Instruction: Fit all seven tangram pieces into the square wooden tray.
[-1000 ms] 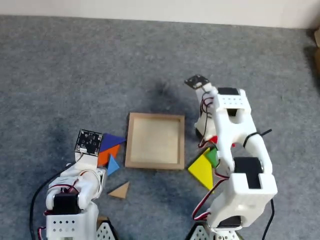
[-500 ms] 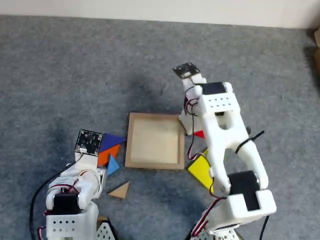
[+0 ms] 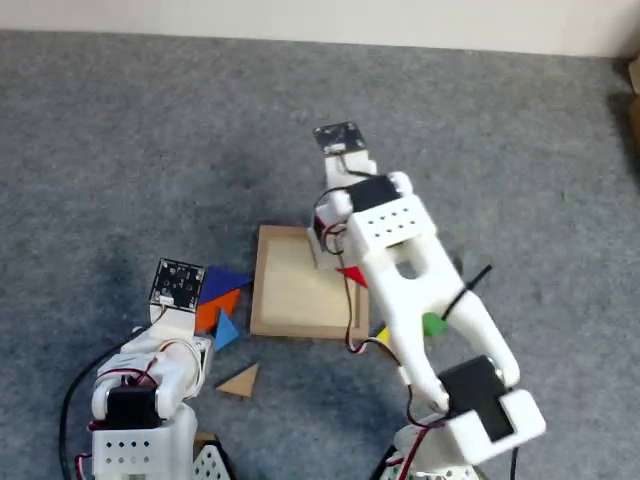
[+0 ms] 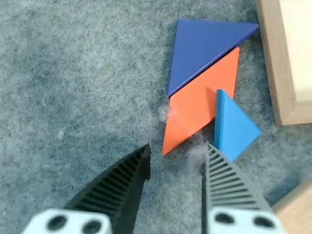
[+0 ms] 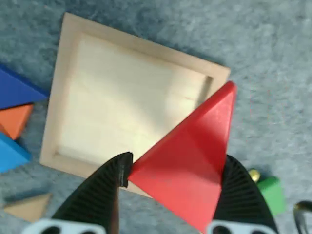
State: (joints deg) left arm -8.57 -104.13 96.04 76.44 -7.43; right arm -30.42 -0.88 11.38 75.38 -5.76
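The square wooden tray (image 3: 290,290) lies in the middle of the grey carpet with nothing in it. My right gripper (image 5: 170,170) is shut on a large red triangle (image 5: 190,161) and holds it above the tray's (image 5: 141,46) right part; the red triangle (image 3: 350,273) peeks out under the arm in the high view. My left gripper (image 4: 173,161) hangs open just short of the orange parallelogram (image 4: 200,109), with the dark blue triangle (image 4: 204,46) and light blue triangle (image 4: 231,126) touching that piece. A tan triangle (image 3: 240,380) lies nearer the left arm's base.
A green piece (image 3: 434,323) and a sliver of a yellow piece (image 3: 383,338) lie right of the tray, partly under the right arm. The tray's rim (image 4: 280,58) runs close beside the blue pieces. Open carpet stretches beyond the tray.
My right arm has swung left with the red triangle, from beside the tray's right edge to over the tray. The left arm has stayed still.
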